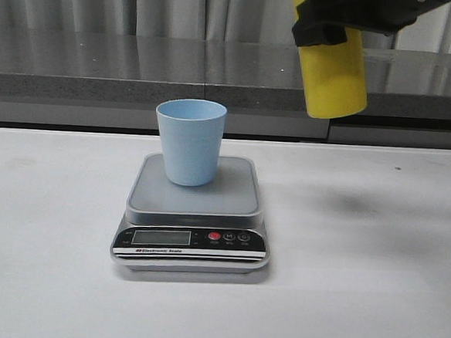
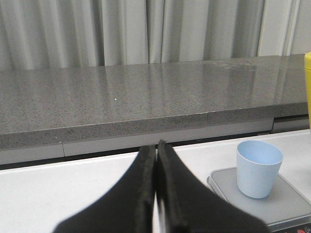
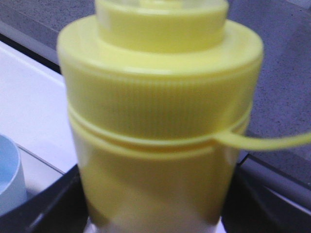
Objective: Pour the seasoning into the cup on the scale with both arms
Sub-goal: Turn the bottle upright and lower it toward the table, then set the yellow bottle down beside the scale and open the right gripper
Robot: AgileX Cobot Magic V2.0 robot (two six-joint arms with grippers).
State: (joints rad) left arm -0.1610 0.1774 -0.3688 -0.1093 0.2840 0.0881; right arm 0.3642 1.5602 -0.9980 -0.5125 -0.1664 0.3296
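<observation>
The yellow seasoning bottle (image 1: pixel 334 76) is held raised above the white table (image 1: pixel 372 287) by the right gripper (image 1: pixel 352 19), whose black fingers are clamped on the bottle's upper body. The bottle is tilted slightly, and its base hangs in the air, lower than the gripper. In the right wrist view the ribbed yellow cap collar (image 3: pixel 160 102) fills the picture just ahead of the gripper, and 1 thin yellow tether (image 3: pixel 272 141) is seen looping off its side. The dark fingers (image 3: pixel 43 204) are seen pressed against both sides of the bottle.

The pale blue cup (image 1: pixel 189 142) stands upright on the grey platform of the scale (image 1: pixel 194 213), well below the right gripper and to its left side. The cup's contents cannot be told.

The left gripper (image 2: pixel 156 194) is seen in its own wrist view only, with its 2 black fingers pressed together and nothing between them. The cup (image 2: pixel 258 168) and scale (image 2: pixel 286 204) lie ahead of it and to its right, well apart from it.
</observation>
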